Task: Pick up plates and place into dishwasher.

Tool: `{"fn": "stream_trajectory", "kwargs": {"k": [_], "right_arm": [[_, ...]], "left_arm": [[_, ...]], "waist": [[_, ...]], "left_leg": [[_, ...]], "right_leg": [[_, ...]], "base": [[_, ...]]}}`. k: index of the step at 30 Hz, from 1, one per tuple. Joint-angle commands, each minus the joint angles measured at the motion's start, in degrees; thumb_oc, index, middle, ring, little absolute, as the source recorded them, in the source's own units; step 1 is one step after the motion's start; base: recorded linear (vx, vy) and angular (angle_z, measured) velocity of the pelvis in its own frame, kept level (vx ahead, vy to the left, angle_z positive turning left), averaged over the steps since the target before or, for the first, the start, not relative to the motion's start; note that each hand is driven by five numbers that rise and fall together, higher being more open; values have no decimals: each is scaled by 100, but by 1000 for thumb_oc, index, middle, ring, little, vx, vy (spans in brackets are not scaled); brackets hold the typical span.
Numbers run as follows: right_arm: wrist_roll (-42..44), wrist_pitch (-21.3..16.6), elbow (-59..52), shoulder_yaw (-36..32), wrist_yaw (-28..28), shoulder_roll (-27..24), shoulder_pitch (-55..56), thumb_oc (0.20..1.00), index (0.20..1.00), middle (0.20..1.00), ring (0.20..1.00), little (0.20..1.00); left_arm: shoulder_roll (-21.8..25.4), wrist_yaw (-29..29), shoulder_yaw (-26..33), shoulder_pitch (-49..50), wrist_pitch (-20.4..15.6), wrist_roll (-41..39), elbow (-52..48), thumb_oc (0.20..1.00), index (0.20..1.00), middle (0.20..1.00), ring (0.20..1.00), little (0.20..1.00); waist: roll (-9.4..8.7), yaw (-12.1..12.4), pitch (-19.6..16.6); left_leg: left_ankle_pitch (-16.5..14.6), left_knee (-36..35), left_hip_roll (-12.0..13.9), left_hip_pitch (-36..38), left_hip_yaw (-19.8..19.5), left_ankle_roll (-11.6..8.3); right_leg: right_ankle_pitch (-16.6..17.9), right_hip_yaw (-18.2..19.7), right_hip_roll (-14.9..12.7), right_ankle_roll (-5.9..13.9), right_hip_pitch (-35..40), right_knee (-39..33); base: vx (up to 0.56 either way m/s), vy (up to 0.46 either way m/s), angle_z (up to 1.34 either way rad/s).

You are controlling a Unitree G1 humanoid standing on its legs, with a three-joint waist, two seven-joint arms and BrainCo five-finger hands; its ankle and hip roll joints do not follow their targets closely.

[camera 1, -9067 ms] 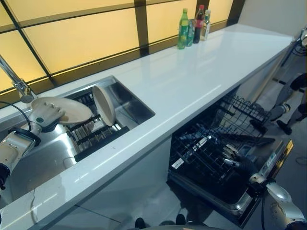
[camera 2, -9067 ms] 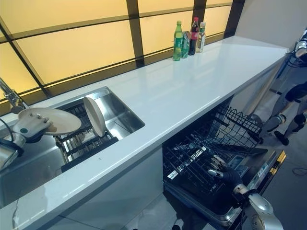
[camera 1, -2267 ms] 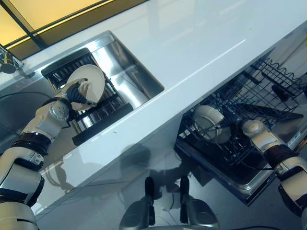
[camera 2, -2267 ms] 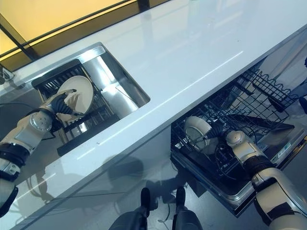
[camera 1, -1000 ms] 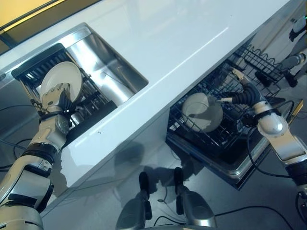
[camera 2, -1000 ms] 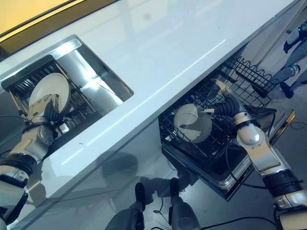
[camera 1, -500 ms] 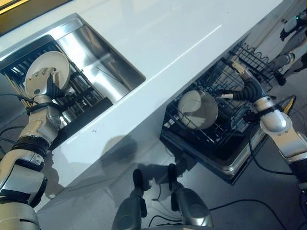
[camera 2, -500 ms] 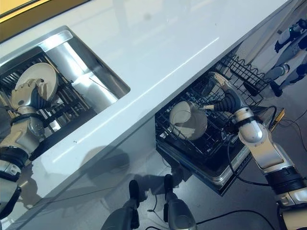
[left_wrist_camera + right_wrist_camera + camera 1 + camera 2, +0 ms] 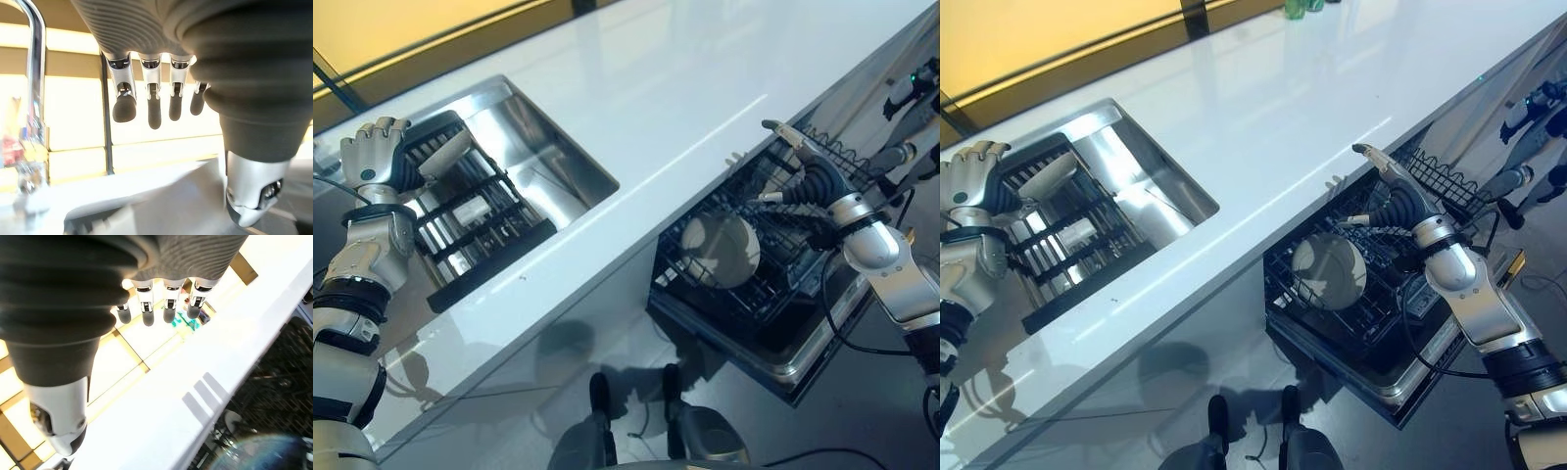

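You've got one plate (image 9: 1329, 271) sitting in the dishwasher (image 9: 1371, 323) rack (image 9: 744, 284), standing roughly on edge among the tines, down below the counter (image 9: 636, 127) edge. Your right hand (image 9: 1393, 199) is just past it, up over the far side of the rack, fingers straight and spread, thumb out, holding nothing and not touching the plate. The right wrist view backs that up: fingers (image 9: 169, 308) hang relaxed with the counter edge beyond them.

Going further along the counter from the dishwasher, there's the sink (image 9: 543, 162) with a black drying rack (image 9: 475, 220) inside it. A second plate (image 9: 1043, 176) leans tilted at the far end of that rack. Your left hand (image 9: 374, 157) is up beside that plate, at the rack's far corner, fingers loosely bent; whether it touches the plate, you can't tell. In the left wrist view its fingers (image 9: 152, 103) dangle free with nothing between them and the thumb, and a tap (image 9: 35, 73) rises beside them.
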Motion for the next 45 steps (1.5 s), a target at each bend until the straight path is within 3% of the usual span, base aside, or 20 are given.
{"fn": "stream_trajectory", "kwargs": {"k": [1,3,11,12,13,17,25,31,35,45], "right_arm": [[-46,-428,-472,-331,19,-310,173,1000,1000,1000,1000,1000],[-21,-533,-495,-379,95,-301,234,1000,1000,1000,1000,1000],[3,-310,-529,-182,148,-242,79,1000,1000,1000,1000,1000],[-29,-306,-536,-183,123,-219,110,1000,1000,1000,1000,1000],[-41,-311,-545,-203,119,-190,151,1000,1000,1000,1000,1000],[-78,-329,-600,-286,129,-127,309,1000,1000,1000,1000,1000],[-118,-438,-567,-326,202,34,479,1000,1000,1000,1000,1000],[-118,-399,-473,-191,198,10,315,1000,1000,1000,1000,1000],[-125,-378,-412,-108,224,-48,203,1000,1000,1000,1000,1000],[-65,-350,-185,224,110,-250,-406,1000,1000,1000,1000,1000]], "left_arm": [[385,0,270,127,88,239,-108,200,200,200,200,200],[357,-181,340,233,68,125,-106,200,200,200,200,200],[-65,-1078,304,457,-321,-438,-10,200,200,200,200,200],[-138,-1291,312,503,-331,-623,-35,561,561,561,561,561],[-216,-1370,378,577,-396,-776,-71,1000,1000,1000,1000,1000],[-409,-1271,571,723,-603,-1164,-82,1000,1000,1000,1000,1000],[-717,-1039,633,804,-670,-871,59,1000,1000,1000,1000,1000],[-773,-966,534,729,-492,-778,240,1000,1000,1000,1000,1000],[-719,-965,426,594,-143,-523,427,1000,1000,1000,1000,1000],[-476,-985,-47,-70,290,-171,900,1000,1000,1000,1000,1000]], "waist": [[-62,82,-397],[-52,90,-444],[-32,83,-490],[-32,79,-488],[-40,75,-479],[-66,57,-451],[-128,54,-425],[-171,56,-349],[-200,41,-268],[-288,40,90]], "left_leg": [[-732,45,-285,264,129,6],[-741,45,-283,292,127,9],[-765,45,-280,348,106,33],[-769,45,-279,347,104,40],[-770,45,-278,349,109,46],[-778,45,-274,365,117,63],[-778,45,-251,396,147,82],[-752,45,-237,351,173,85],[-724,45,-223,305,188,82],[-635,59,-201,12,216,84]], "right_leg": [[-458,50,-272,613,132,96],[-475,47,-270,616,168,94],[-505,78,-254,603,212,109],[-503,90,-249,608,204,112],[-494,104,-247,611,202,110],[-490,138,-238,625,208,109],[-484,126,-233,629,231,113],[-464,154,-225,634,173,130],[-445,175,-229,644,114,149],[-373,236,-250,678,-235,241]], "base": [[38,-16,-1],[42,-14,0],[4,-1,0],[0,0,0],[0,0,0],[0,0,0],[0,0,0],[0,0,0],[0,0,0],[-53,30,0]]}}
